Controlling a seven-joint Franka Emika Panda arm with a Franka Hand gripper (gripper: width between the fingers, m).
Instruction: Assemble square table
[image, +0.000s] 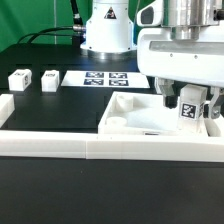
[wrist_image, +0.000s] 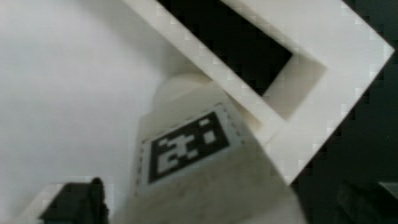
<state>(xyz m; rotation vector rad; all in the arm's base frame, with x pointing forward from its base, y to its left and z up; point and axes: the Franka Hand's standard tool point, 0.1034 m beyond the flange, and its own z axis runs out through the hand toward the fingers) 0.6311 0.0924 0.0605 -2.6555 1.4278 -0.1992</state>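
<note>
Your gripper (image: 189, 103) hangs over the exterior view's right side with its jaws spread wide, straddling the upright leg block (image: 188, 115). You're not clamped on it: the dark fingers (image: 172, 98) look clear of its sides, and nothing is held. That leg stands tag-out at the corner of the slab (image: 135, 118) on the exterior view's right. Can't tell if it's seated in a hole. The slab lies flat on the black table (image: 60, 108), its front edge against the front border bar (image: 90, 147). In the wrist view the upright leg block (wrist_image: 196, 150) fills the middle with its tag facing the camera, and one dark fingertip (wrist_image: 71, 205) sits beside it, apart. The far-left leg block (image: 18, 80) and the second loose leg block (image: 50, 76) lie well away at the exterior view's left, the second just beside the marker board (image: 105, 77).
</note>
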